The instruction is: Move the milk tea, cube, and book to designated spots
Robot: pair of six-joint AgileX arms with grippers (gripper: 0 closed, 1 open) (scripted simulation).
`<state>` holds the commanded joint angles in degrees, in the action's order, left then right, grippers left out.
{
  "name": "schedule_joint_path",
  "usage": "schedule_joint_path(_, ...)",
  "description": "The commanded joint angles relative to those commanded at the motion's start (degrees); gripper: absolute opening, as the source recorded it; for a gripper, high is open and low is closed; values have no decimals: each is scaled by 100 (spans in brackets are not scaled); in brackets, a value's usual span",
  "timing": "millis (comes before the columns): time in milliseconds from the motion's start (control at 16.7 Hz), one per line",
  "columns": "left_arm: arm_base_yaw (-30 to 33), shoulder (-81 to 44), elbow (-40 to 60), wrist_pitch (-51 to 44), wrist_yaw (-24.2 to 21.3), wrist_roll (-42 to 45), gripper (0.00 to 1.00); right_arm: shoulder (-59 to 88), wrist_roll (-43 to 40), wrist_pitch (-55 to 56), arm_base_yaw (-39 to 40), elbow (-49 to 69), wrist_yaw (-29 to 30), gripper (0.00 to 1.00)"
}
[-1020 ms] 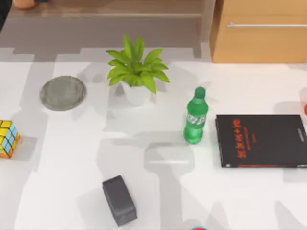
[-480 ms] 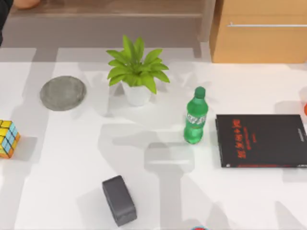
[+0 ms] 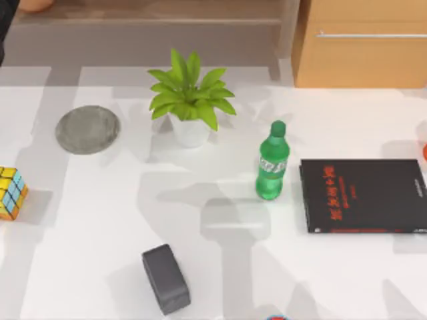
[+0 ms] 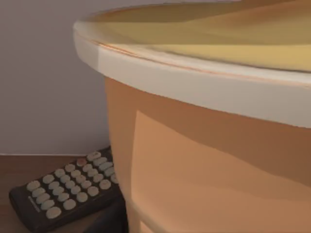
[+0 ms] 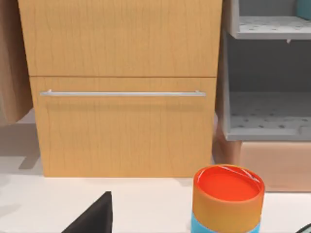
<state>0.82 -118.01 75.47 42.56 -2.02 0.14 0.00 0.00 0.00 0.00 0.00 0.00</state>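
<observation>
The cube (image 3: 12, 193) sits at the table's (image 3: 220, 267) 9 o'clock edge; layout unchanged; finger states cannot be told.

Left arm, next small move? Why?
Probably settle the left end effector around the milk tea and grip it, ready to lift. The left wrist view is right up against the cup's side, just under its pale rim, with a remote control lying beside it. The grey coaster lies bare on the table's left, a likely drop spot.
</observation>
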Motion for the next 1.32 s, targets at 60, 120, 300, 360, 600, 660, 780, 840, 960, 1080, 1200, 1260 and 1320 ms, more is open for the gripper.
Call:
schedule_joint_path(60, 0, 0, 0, 0, 0, 0, 32, 0, 0, 0, 0, 0, 0, 100)
schedule_joint_path(120, 0, 0, 0, 0, 0, 0, 25, 0, 0, 0, 0, 0, 0, 100)
schedule_joint_path(300, 0, 0, 0, 0, 0, 0, 2, 0, 0, 0, 0, 0, 0, 100)
schedule_joint_path(360, 0, 0, 0, 0, 0, 0, 0, 0, 0, 0, 0, 0, 0, 100)
schedule_joint_path(600, 0, 0, 0, 0, 0, 0, 0, 0, 0, 0, 0, 0, 0, 100)
schedule_joint_path(660, 0, 0, 0, 0, 0, 0, 0, 0, 0, 0, 0, 0, 0, 100)
schedule_joint_path(780, 0, 0, 0, 0, 0, 0, 0, 0, 0, 0, 0, 0, 0, 100)
schedule_joint_path(840, -17, 11, -2, 0, 2, 10, 0, 0, 0, 0, 0, 0, 0, 100)
schedule_joint_path(960, -17, 105, -95, 31, -1, 11, 0, 0, 0, 0, 0, 0, 0, 100)
schedule_joint_path(1080, -26, 404, -422, 97, -1, 13, 0, 0, 0, 0, 0, 0, 0, 100)
schedule_joint_path(1200, -37, 795, -966, 180, -1, 15, 0, 0, 0, 0, 0, 0, 0, 100)
schedule_joint_path(1260, -42, 1003, -1273, 230, -3, 16, 0, 0, 0, 0, 0, 0, 0, 100)
schedule_joint_path(1320, -46, 1204, -1547, 284, -5, 17, 0, 0, 0, 0, 0, 0, 0, 100)
